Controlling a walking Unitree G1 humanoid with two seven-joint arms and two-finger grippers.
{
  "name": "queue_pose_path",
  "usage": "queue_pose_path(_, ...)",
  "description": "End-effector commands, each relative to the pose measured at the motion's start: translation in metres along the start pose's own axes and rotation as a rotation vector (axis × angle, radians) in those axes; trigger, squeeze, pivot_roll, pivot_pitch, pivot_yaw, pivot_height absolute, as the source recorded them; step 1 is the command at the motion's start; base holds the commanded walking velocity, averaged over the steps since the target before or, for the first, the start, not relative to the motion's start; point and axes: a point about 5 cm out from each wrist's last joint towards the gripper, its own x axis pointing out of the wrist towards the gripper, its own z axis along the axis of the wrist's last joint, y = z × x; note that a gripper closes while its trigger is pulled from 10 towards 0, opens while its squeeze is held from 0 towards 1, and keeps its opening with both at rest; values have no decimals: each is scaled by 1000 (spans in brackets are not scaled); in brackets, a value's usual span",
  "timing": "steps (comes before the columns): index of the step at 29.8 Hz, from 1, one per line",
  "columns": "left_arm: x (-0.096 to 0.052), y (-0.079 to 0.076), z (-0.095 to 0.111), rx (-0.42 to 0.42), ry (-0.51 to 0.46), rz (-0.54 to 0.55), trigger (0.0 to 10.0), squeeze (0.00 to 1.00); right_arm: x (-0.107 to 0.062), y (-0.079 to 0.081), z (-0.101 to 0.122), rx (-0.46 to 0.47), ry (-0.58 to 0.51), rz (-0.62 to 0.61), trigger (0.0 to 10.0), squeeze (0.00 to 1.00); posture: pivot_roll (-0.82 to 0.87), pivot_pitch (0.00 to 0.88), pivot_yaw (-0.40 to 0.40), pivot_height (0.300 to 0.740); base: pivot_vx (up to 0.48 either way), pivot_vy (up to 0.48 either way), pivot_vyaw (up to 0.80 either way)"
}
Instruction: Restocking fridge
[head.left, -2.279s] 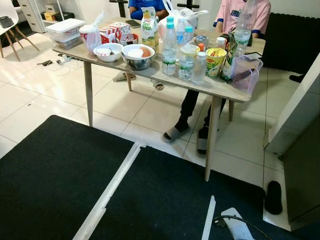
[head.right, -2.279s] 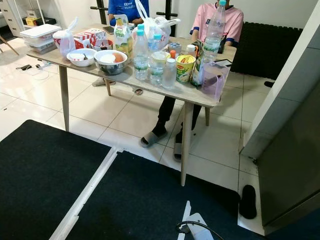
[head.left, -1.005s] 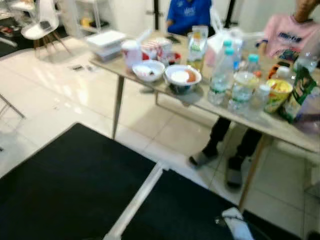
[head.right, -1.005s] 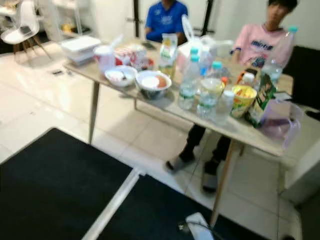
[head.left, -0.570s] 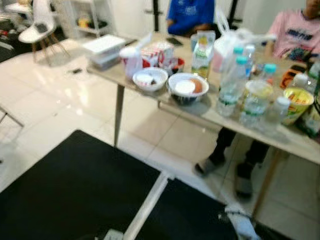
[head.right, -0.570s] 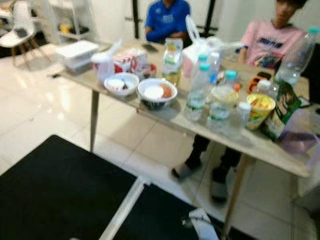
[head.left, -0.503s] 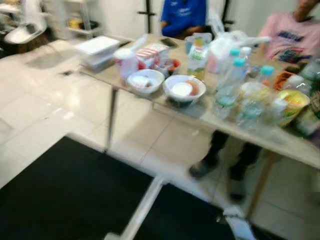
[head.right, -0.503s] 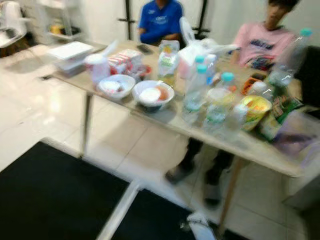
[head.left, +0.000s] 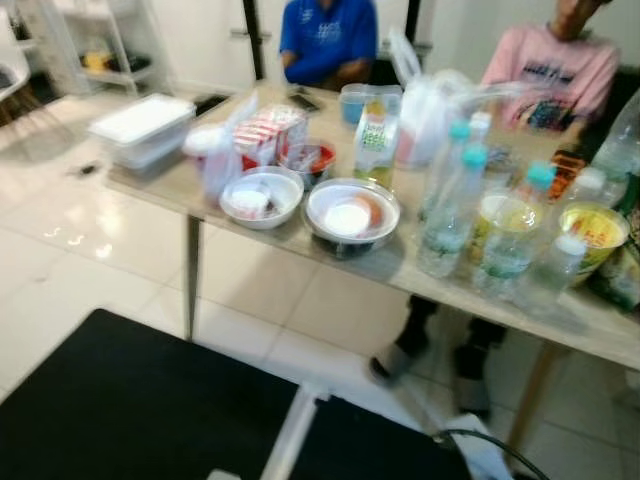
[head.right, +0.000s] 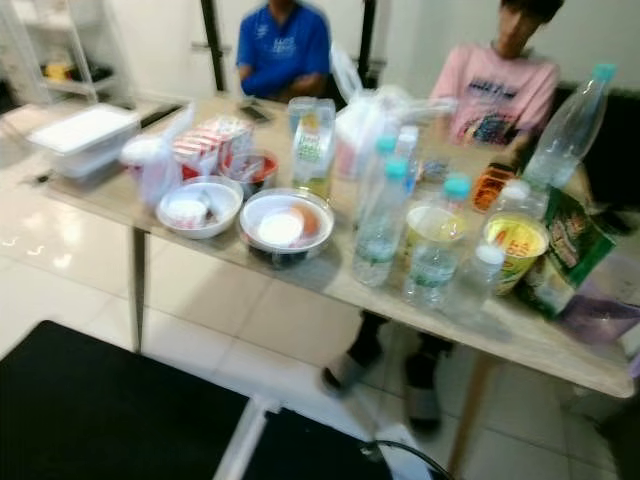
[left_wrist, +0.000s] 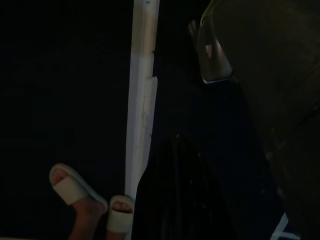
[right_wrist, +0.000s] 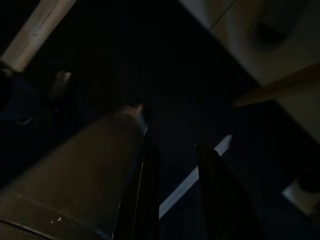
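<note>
1. Right gripper (right_wrist: 175, 175): hangs over dark mat (right_wrist: 165, 75); fingers apart, holding nothing.
2. Left gripper (left_wrist: 175, 200): hangs in shade beside a white strip (left_wrist: 142, 100); finger state cannot be told.
3. Head views: table (head.right: 330, 275) ahead carries bottles (head.right: 382, 215), two bowls (head.right: 285, 225), cup (head.right: 517, 245).
4. Two people sit behind it.

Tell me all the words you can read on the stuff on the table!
None can be read; the pictures are blurred.
Juice carton: print too blurred.
Yellow noodle cup: red logo, unreadable.
Green snack bag: print unreadable.
Water bottles: labels too small.
Red-and-white box: print blurred.
Pink shirt and blue shirt: chest prints unreadable.
</note>
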Motion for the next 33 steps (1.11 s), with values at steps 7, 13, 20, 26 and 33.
queue_pose_path(7, 0, 0, 12, -16, -53, 1, 10000, 0, -1, -5, -6, -17, 37, -5, 10000, 0, -20, 0, 22, 740, 0, 0, -754)
queue_pose_path(13, 0, 0, 12, -11, -51, 4, 10000, 0, -1, -5, -7, -19, 42, -6, 10000, 0, -19, 0, 23, 740, 0, 0, -751)
queue_pose_path(20, 0, -1, 12, -14, -51, -4, 10000, 0, -1, -6, -7, -38, 51, -6, 10000, 0, -20, 0, 17, 740, 0, 0, -753)
queue_pose_path(26, 0, -2, 12, -14, -52, -4, 10000, 0, -1, -6, -8, -44, 54, -11, 10000, 0, -21, 0, 13, 740, 0, 0, -750)
queue_pose_path(33, 1, -2, 11, -17, -52, -5, 10000, 0, -1, -6, -8, -56, 58, -17, 10000, 0, -22, 0, 11, 740, 0, 0, -753)
